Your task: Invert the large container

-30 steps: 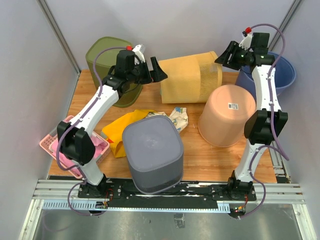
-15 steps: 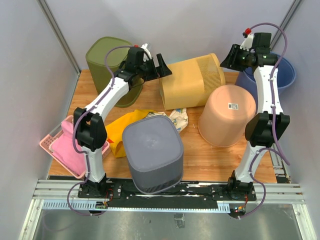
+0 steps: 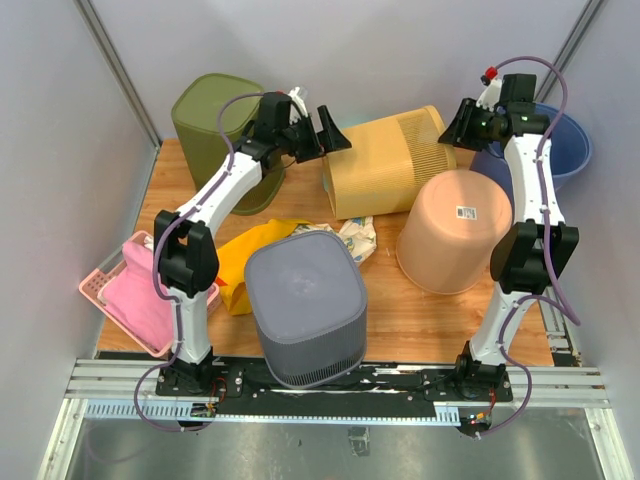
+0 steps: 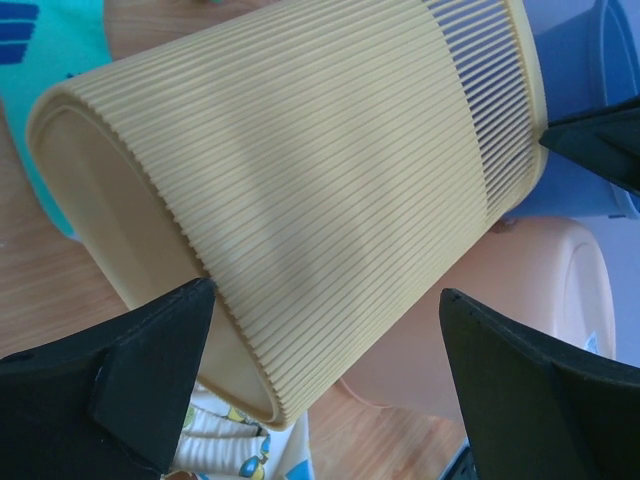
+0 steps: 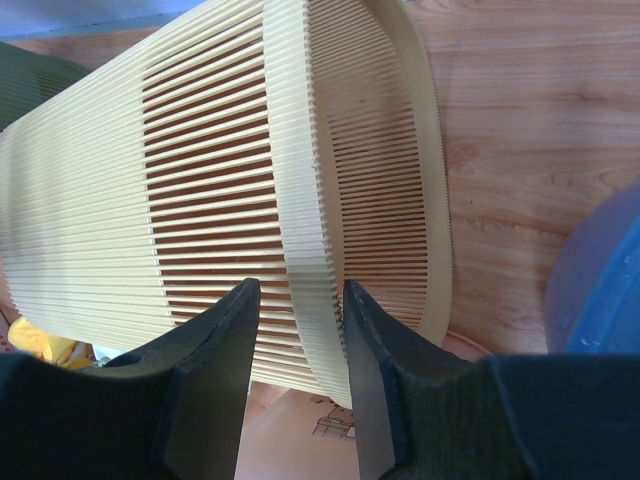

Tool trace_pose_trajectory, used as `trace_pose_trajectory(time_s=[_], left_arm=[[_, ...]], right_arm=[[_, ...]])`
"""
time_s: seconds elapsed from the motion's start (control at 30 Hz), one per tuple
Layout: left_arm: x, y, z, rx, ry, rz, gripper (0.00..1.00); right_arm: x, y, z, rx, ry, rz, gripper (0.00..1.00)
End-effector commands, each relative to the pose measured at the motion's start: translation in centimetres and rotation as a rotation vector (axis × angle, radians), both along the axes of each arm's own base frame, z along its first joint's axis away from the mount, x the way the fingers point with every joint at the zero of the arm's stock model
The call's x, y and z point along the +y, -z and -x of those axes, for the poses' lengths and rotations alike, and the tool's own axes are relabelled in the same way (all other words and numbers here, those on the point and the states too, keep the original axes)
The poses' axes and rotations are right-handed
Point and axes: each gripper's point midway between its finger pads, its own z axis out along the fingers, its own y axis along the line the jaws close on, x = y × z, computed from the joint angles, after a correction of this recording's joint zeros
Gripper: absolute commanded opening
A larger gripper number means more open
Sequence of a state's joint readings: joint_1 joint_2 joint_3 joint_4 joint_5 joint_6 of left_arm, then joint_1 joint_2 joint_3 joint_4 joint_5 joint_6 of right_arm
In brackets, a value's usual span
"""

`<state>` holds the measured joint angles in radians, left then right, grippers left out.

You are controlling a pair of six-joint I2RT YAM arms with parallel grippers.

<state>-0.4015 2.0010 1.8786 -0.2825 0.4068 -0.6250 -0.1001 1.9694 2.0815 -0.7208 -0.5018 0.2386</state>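
The basket (image 3: 385, 160) lies on its side at the far middle of the table. My worry is that the right gripper (image 5: 300, 292) is clamped on just one thin ribbed band (a small bite), so the basket may twist out and drop onto the pink bucket (image 3: 455, 230). The right arm reaches high at far right. The left gripper (image 4: 322, 300) gapes wide around the base end.

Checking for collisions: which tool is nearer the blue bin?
Right. The right tool grips the yellow basket at its slatted end, just beside the blue bin; the left tool straddles the opposite end, farther off.
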Motion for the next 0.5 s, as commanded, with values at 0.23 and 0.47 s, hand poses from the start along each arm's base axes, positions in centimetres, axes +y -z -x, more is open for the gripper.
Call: trace_pose_trajectory(time_s=[0.23, 0.47], left_arm=[[3.0, 1.0, -1.2, -0.007, -0.180, -0.130, 0.99], [4.2, 2.3, -1.7, 0.035, -0.201, -0.066, 0.99]], right_arm=[[1.2, -0.3, 0.2, -0.013, -0.032, -0.021, 0.43], [1.1, 0.0, 0.2, -0.008, -0.029, -0.013, 0.44]])
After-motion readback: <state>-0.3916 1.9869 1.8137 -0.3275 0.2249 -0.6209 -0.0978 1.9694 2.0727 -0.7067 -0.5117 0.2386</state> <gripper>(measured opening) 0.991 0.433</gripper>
